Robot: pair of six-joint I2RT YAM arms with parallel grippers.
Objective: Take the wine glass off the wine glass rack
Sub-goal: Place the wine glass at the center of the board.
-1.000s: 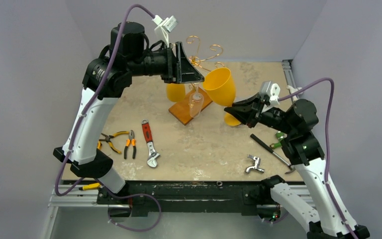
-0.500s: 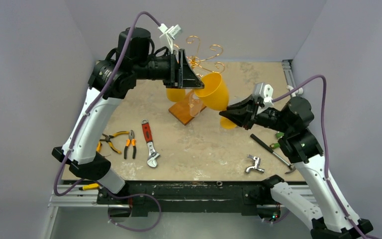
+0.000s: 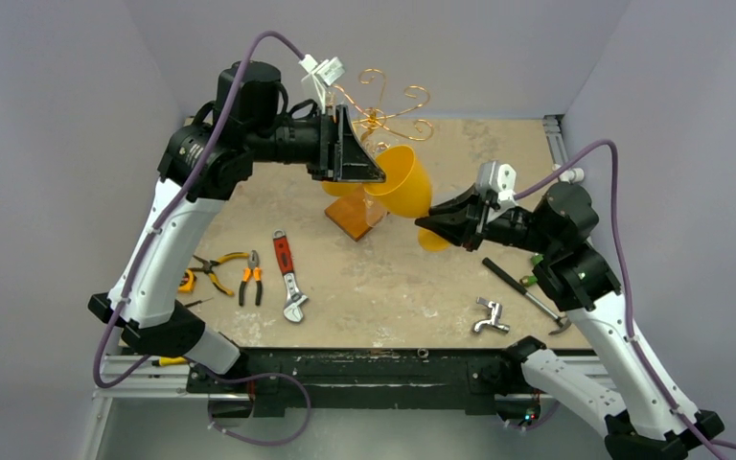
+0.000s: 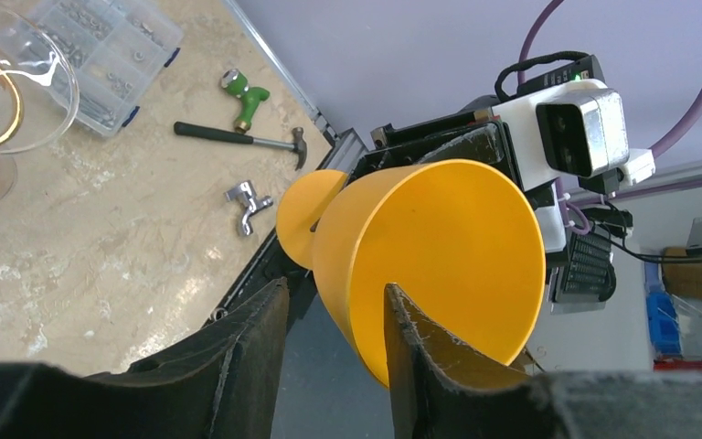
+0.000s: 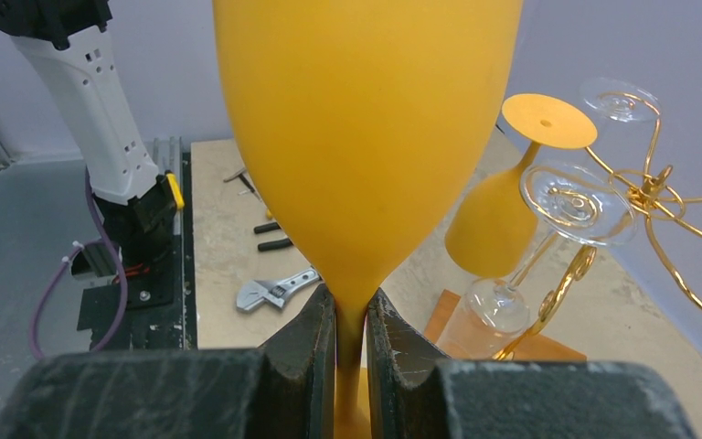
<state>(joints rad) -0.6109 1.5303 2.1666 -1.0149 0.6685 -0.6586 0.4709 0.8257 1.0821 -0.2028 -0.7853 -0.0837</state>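
Right gripper [image 5: 351, 306]: my jaws are clamped on the thin stem of the yellow wine glass [image 5: 366, 137], just under the bowl. The glass is off the wine glass rack [image 3: 383, 115] and held in the air in front of it, bowl tipped toward my left gripper [image 4: 335, 288].

Left gripper: jaws apart, straddling the lower wall of the bowl. Cannot tell if either one touches it.

Risks, as I judge them:
- The stem is my only hold. If the left jaws close off-centre on the round bowl, they could twist the glass in my right pinch, or pop it out.
- A clear glass [image 5: 530, 265] and a second yellow glass [image 5: 494, 229] hang nearby. A swing of the bowl toward the rack could knock them.
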